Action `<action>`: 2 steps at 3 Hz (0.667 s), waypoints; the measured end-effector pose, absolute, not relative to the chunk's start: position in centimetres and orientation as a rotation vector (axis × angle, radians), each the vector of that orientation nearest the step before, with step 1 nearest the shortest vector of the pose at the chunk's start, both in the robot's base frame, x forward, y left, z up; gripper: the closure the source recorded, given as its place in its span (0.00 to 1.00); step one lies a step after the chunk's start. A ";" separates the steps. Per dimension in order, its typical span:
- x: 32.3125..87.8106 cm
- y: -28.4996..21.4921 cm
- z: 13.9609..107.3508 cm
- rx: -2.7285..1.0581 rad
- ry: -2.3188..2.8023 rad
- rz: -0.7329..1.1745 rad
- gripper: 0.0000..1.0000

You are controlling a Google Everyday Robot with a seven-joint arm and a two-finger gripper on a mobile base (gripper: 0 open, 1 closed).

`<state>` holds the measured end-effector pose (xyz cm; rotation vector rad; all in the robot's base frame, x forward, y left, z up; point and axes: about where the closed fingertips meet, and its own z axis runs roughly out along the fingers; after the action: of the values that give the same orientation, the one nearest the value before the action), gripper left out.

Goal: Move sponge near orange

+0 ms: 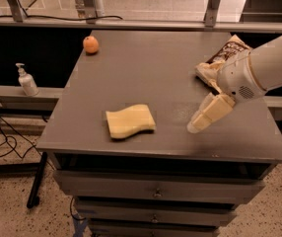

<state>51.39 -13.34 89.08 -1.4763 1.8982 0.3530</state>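
Observation:
The pale-yellow sponge (130, 121) lies flat near the front edge of the grey cabinet top (146, 68). The small orange (90, 44) sits at the far left corner of the top, well apart from the sponge. My gripper (200, 121) reaches in from the right on a white arm and hangs low over the top, a short way to the right of the sponge and not touching it. It holds nothing.
A brown-and-cream snack bag (223, 58) lies at the right rear, partly behind my arm. A white pump bottle (26, 80) stands on a lower ledge to the left. Drawers (156, 191) are below the top. Cables run on the floor at left.

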 end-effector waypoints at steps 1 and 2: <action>52.0 -9.8 86.8 -1.461 1.849 0.450 0.00; 51.7 -7.1 85.0 -1.449 1.834 0.525 0.00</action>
<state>51.67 -7.05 84.96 -1.4495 1.8344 0.5247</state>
